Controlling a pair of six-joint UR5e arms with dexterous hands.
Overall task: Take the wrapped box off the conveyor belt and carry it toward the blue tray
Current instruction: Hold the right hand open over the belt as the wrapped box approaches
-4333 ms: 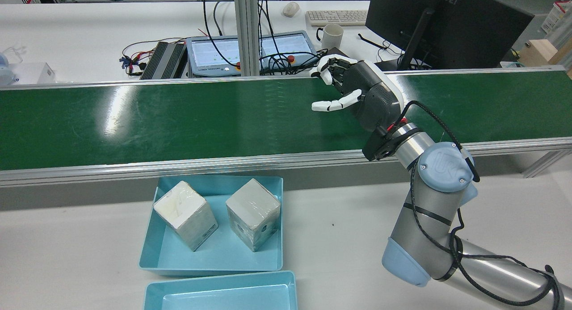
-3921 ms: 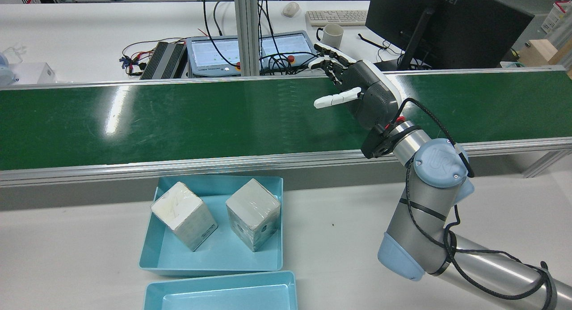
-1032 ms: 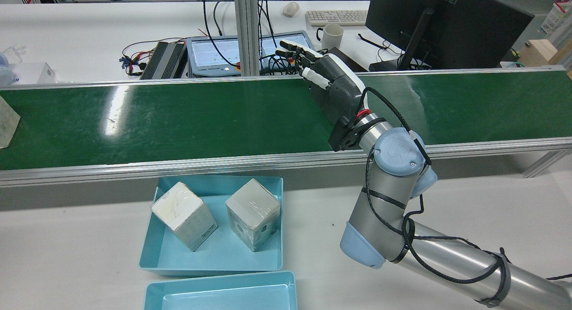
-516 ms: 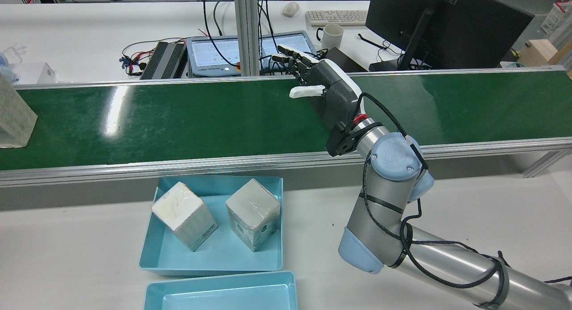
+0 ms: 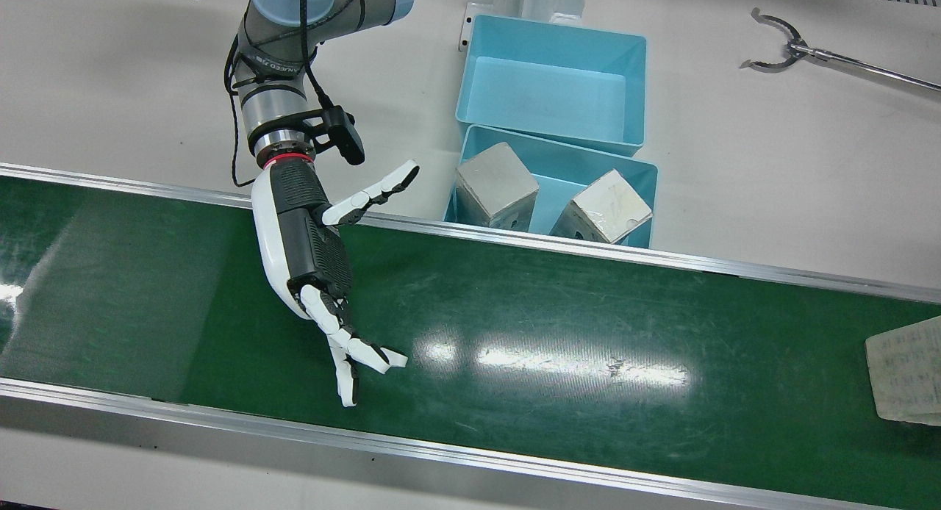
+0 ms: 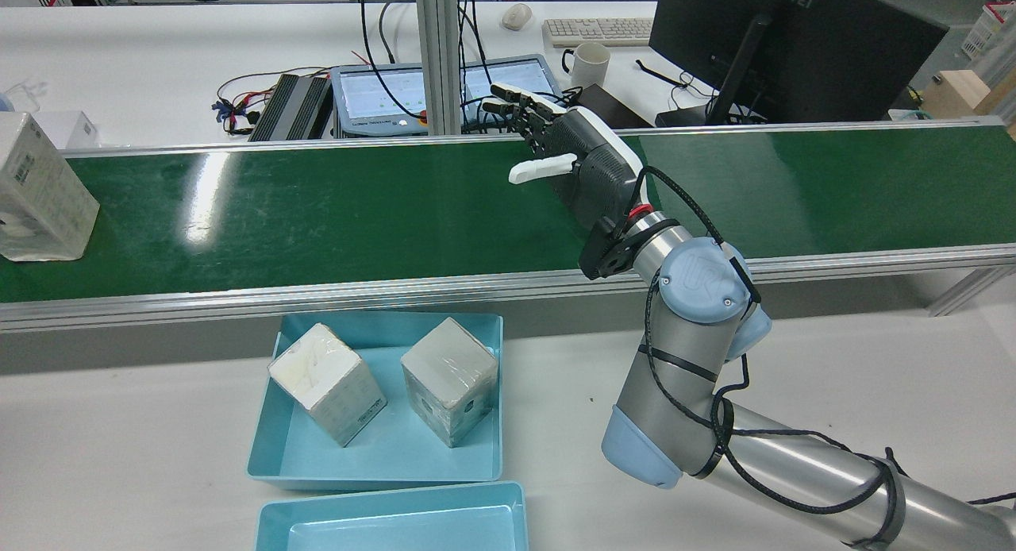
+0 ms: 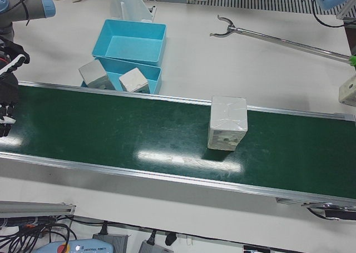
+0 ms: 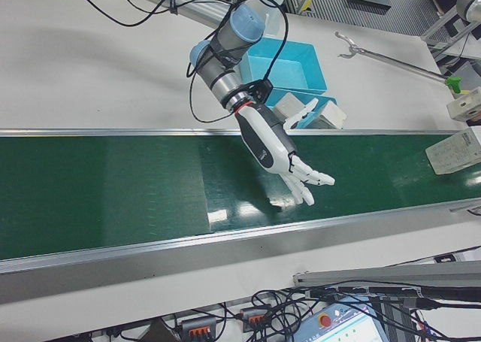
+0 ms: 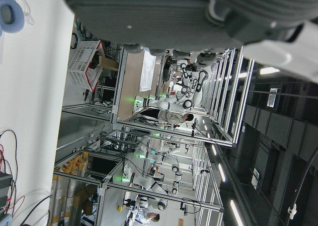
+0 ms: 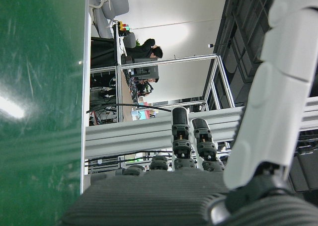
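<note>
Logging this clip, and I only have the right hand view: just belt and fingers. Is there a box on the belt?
Observer: Yes. A wrapped box stands on the belt, far to the left of the right robot hand in the rear view.
Operator: Is the robot hand holding anything?
Observer: No, it is open over the belt, fingers spread.
Operator: And the tray?
Observer: The blue tray beside the belt already holds two boxes.

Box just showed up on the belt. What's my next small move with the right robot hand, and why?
Probably hold the right robot hand open above the conveyor belt and lower it slightly. The wrapped box sits far down the belt, well apart from the hand, and the fingers are spread, holding nothing.
</note>
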